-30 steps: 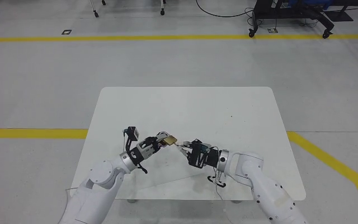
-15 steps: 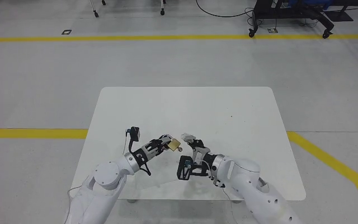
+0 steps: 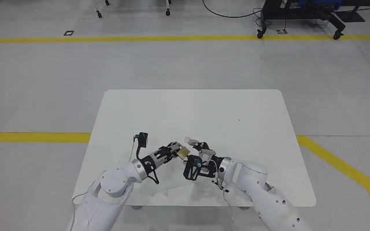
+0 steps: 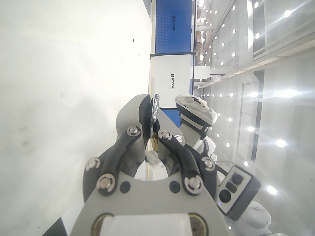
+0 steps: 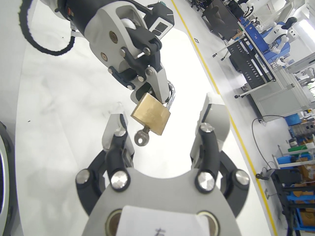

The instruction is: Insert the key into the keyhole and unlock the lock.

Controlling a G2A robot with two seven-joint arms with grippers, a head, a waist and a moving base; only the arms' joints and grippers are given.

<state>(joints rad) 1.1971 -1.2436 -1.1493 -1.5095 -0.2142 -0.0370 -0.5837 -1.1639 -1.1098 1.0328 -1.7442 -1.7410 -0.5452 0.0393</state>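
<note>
Left arm comes in low from the robot's left w/ forearm angled toward the tabletop's (image 3: 243, 115) centre. The left gripper (image 4: 153, 124) is clenched on the lock (image 5: 150, 116), pinching it at the shackle (image 5: 172, 96) end so the brass body hangs off the fingertips, tilted, above the front-centre part of the tabletop.

Right arm comes in from the opposite side, wrist turned to face the lock head-on. The right gripper (image 5: 165, 110) is released – fingers (image 5: 214, 114) spread wide, one either side of the lock's lower end, holding nothing.

Key (image 5: 142, 137) sits w/ its blade in the keyhole at the lock's bottom edge – round head sticking out, just beside one right finger. Can't tell if it touches it.

Count: 2 arms, 2 grippers, 1 lock, 1 key.
</note>
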